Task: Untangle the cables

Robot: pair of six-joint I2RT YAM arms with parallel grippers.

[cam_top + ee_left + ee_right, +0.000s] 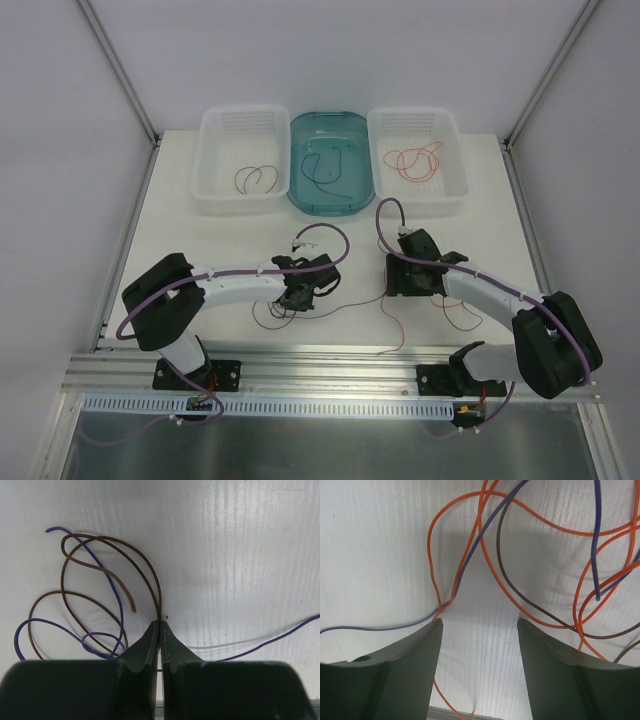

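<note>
The left end effector (160, 626) pinches a brown cable (159, 600) at its tips; the right end effector (480, 625) gapes wide, orange cables (429, 550) just ahead.

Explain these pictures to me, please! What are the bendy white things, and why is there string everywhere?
They are robots: a left arm and a right arm, bolted to a table. The big picture looks down from above; the other two come from a camera on each wrist. The left end effector, its pincher, is shut on a thin brown cable. The right end effector is open over tangled cables, orange, purple and brown. At the back, a white basket, a teal tub and another white basket hold more cables.
</note>
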